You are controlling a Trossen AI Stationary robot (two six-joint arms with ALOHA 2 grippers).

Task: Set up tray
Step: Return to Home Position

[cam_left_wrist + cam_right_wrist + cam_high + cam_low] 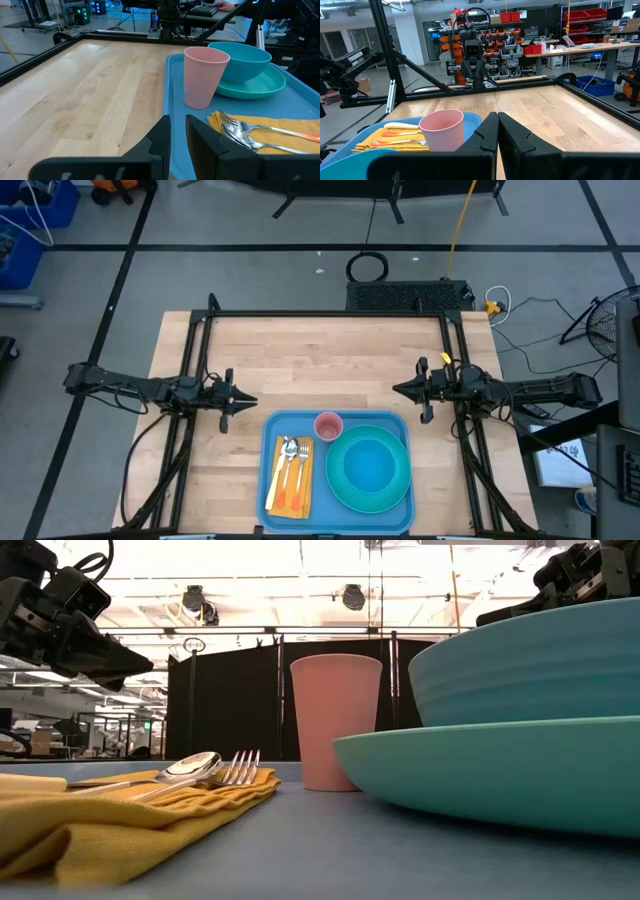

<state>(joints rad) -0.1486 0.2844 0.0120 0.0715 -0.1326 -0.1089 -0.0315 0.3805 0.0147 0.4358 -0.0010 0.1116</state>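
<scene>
**Part-open and pinched-shut jaws beside a laid tray**

Slightly open on the left gripper (243, 402), with nothing between the dark, wedge-shaped fingers (160, 142). Closed tight, and just as empty, on the right gripper (398, 390). Hovering over the pale, grained wooden table (320, 360), one off each far corner of the tray (290, 425), tips pointed toward each other.

Lying flat at the table's near edge, midway between the arms: smooth blue plastic, rectangular, with rounded corners and a low raised rim. Toward its left side, a soft, rumpled yellow cloth napkin (290, 498), folded into a long strip. On the napkin, side by side, a shiny metal-headed spoon (240, 136) and fork (240, 124) with orange handles. Beside the napkin's far end, upright, a matte pink tapered cup (329, 425). To the right, a round turquoise plate (265, 89) carrying a faintly ridged turquoise bowl (245, 60).
</scene>
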